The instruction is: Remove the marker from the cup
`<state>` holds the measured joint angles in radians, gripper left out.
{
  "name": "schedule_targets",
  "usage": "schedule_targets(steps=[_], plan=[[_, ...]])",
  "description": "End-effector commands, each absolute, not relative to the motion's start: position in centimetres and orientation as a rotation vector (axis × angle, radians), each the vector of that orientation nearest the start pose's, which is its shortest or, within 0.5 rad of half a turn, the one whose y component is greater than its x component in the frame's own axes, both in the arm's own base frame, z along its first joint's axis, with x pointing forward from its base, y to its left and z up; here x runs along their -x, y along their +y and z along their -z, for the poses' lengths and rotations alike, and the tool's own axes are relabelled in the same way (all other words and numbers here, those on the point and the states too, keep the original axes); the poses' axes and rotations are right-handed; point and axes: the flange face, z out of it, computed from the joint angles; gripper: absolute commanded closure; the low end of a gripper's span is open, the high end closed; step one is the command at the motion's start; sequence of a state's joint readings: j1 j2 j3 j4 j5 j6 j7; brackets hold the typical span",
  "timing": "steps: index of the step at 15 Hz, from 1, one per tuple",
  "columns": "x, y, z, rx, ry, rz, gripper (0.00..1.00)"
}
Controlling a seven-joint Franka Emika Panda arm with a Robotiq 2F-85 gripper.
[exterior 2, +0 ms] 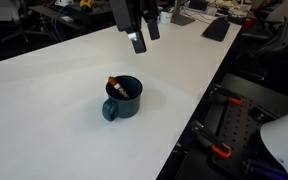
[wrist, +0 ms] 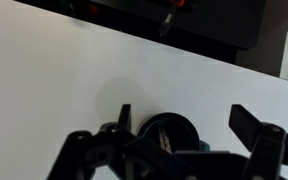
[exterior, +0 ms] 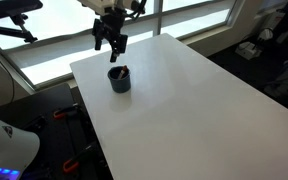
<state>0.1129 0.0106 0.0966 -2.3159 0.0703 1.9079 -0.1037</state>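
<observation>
A dark teal-green cup stands on the white table; it also shows in an exterior view, where a small handle points to the left. The reddish-orange marker leans inside it, one end poking over the rim. My gripper hangs above and behind the cup, open and empty, as also shown in an exterior view. In the wrist view the cup lies between the spread fingers, with the marker inside it.
The table's edges drop off to dark floor in places. A window wall runs behind the table. Office desks with clutter stand beyond the far edge. A white robot base sits at the lower left.
</observation>
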Motion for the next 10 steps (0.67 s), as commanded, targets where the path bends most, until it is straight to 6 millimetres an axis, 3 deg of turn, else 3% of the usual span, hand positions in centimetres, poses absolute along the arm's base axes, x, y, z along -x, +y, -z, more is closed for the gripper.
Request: schedule_targets(steps=[1, 5, 10], plan=[[-46.7, 11.2, -29.8, 3.042, -0.38, -0.619, 0.0], [-49.1, 12.8, -29.5, 3.027, -0.384, -0.421, 0.0], [-49.9, 13.9, -28.2, 3.04, -0.4, -0.43, 0.0]])
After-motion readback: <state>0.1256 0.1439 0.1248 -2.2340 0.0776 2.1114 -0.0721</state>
